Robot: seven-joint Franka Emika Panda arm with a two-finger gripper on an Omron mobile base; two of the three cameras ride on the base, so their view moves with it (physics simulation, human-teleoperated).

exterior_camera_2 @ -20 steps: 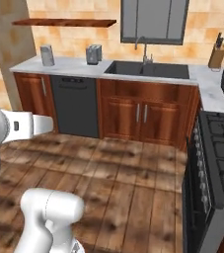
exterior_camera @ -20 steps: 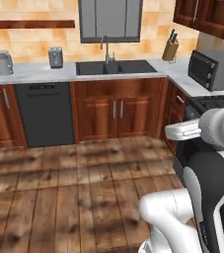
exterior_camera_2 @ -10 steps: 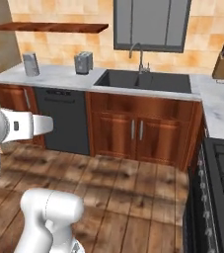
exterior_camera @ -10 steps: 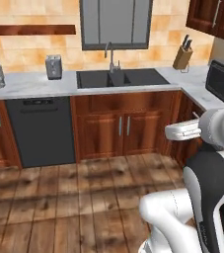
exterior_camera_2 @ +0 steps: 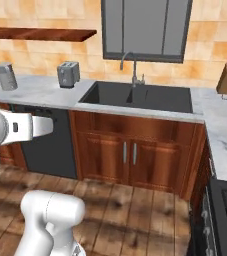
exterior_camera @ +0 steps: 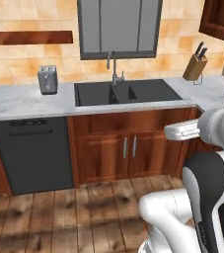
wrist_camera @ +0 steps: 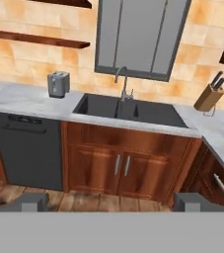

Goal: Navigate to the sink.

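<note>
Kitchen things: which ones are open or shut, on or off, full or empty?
Black double-basin sink: both bowls empty.
Thin grey gooseneck faucet: no water running.
Brown wooden cabinet doors under the sink: shut.
Black dishwasher front: shut.
Silver toaster: nothing sticking out.
Gripper: open, holding nothing.

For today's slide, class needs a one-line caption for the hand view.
Black double-basin sink with grey gooseneck faucet under a window, toaster and knife block flanking.

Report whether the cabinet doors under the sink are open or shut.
Shut. Both cabinet doors below the sink sit flush with the wooden front, their two handles side by side at the middle seam, with no gap showing.
</note>
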